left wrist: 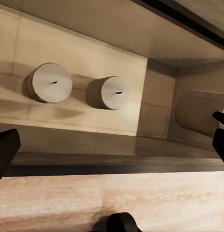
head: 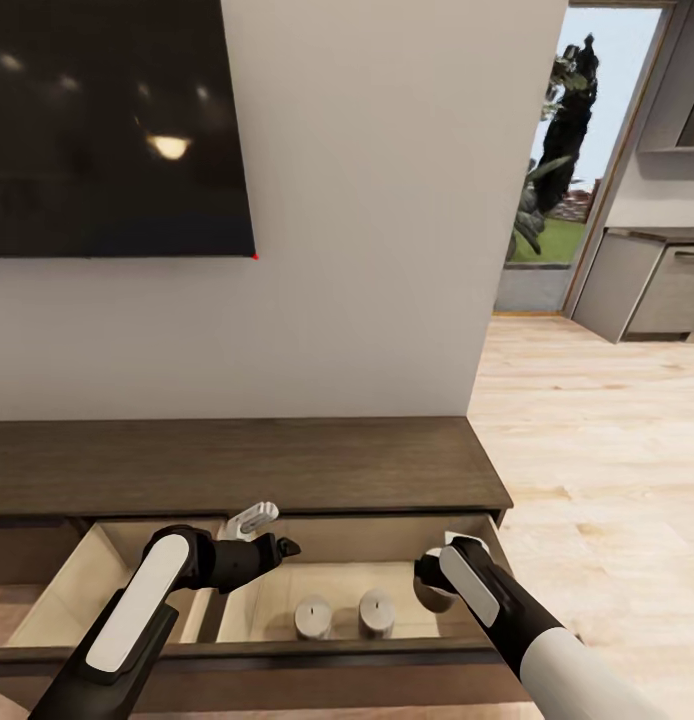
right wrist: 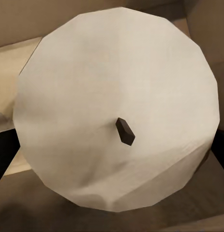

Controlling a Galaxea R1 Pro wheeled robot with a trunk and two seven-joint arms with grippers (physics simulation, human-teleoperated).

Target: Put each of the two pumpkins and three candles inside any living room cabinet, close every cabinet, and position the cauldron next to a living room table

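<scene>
Two candles (head: 344, 614) stand upright in the open cabinet (head: 237, 470) drawer. Right end effector (head: 434, 585) is clamped on a third candle (right wrist: 116, 106) over it; left end effector (head: 265, 548) spread apart.

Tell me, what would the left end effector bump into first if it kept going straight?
Probably the drawer front edge, straight ahead between its fingers. Just past that, two candles stand on the drawer floor. Depth is hard to judge.

Big dark TV (head: 117, 125) hangs on the pale wall (head: 367, 300), with a ceiling light reflected in it. Light wood floor (head: 597, 440) runs off to the right, toward grey kitchen cupboards (head: 652, 285) and a doorway showing a tree (head: 567, 110) and grass outside.
</scene>
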